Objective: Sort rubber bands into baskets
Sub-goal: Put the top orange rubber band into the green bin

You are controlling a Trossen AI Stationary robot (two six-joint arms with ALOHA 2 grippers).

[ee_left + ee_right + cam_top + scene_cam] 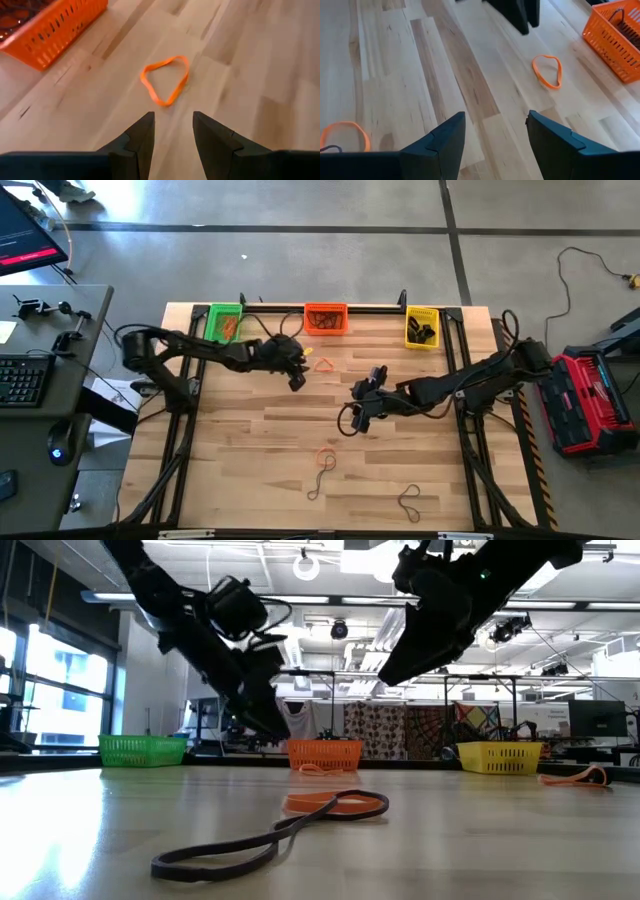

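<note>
Near the far middle of the desk (pixel 250 440), the left hand (pixel 297 379) hangs above the wood with its two dark fingers (pixel 142 137) parted and nothing between them. Just ahead of it an orange rubber band (pixel 325 364) lies flat in a loose triangle, apart from the fingertips. The left arm reaches in from the desk's left edge, stretched low toward the centre, its wrist angled down. Beyond the band stands the orange basket (pixel 325 319) against the far rail, with bands inside.

The right hand (pixel 362 412) hovers near the desk's middle, its fingers (pixel 445 137) half open and empty. Its arm comes in from the right edge, bent at the elbow and stretched across the boards.

The green basket (pixel 225 322) sits at the far left of the rail and the yellow basket (pixel 421 327) at the far right, each holding some bands. Toward the near edge, another orange band (pixel 326 456) lies touching a dark band (pixel 318 483), and a second dark band (pixel 409 500) lies by itself further right.
</note>
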